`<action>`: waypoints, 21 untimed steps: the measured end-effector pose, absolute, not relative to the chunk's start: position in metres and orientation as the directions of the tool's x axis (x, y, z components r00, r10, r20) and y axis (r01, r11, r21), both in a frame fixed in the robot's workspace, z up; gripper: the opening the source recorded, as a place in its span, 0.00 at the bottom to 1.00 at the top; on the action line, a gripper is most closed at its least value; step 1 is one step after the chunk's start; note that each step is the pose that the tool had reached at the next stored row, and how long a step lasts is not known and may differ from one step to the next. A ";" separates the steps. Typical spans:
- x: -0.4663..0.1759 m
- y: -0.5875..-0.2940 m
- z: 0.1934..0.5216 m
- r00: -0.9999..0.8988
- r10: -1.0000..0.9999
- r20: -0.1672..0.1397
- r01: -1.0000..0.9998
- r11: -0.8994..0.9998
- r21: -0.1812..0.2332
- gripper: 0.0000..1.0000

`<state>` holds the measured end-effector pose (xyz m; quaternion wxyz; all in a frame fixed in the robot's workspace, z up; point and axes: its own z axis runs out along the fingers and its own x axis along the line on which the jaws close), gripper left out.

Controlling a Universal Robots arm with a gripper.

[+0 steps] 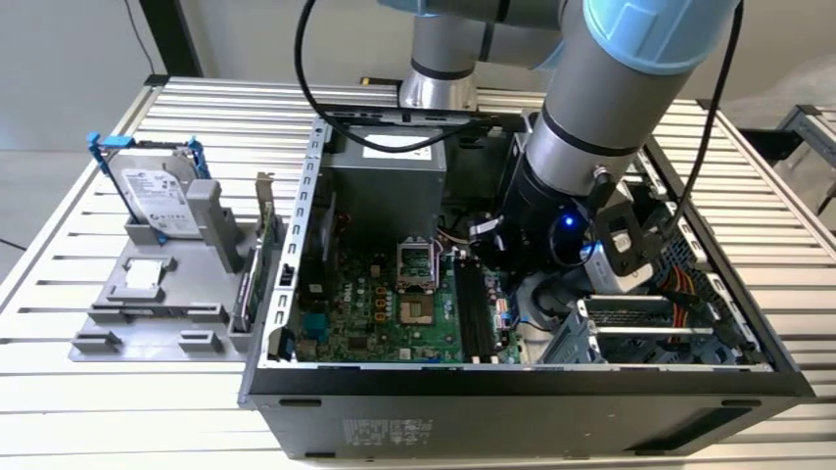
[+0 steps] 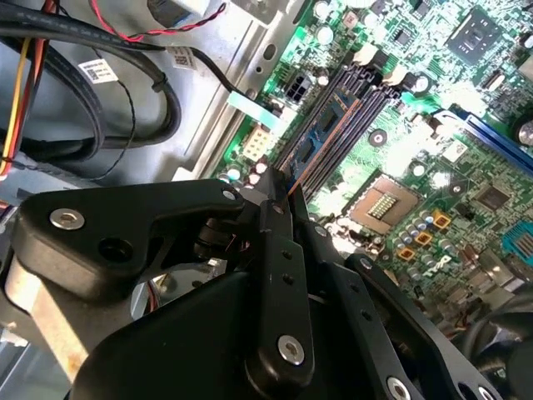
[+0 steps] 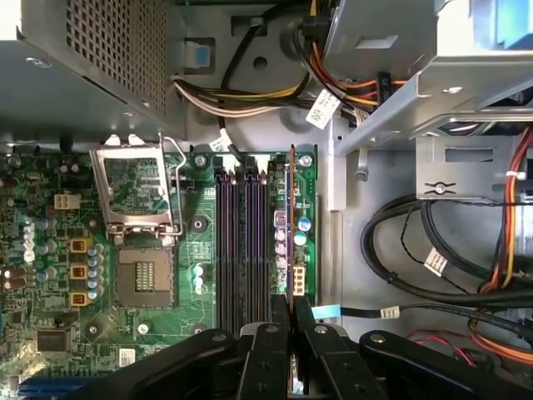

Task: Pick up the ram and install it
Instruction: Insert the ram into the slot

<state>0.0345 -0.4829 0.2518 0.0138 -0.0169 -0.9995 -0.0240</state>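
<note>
While clamped edge-on, ram [image 3: 292, 225] (gripper [image 3: 292, 312]) hovers above slots [image 3: 241, 237].

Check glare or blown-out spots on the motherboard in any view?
Second wrist view: strong glare washes out the motherboard right of the memory slots. First wrist view: even light; the ram stands edge-on above the end effector. Exterior view: case interior dim, arm shading the slots.
</note>
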 end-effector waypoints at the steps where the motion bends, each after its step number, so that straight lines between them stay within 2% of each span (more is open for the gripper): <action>1: 0.035 -0.483 0.251 -0.999 0.033 0.028 0.034 0.998 0.047 0.00; 21: 0.033 -0.490 0.247 -0.999 0.012 0.030 0.013 0.999 0.046 0.00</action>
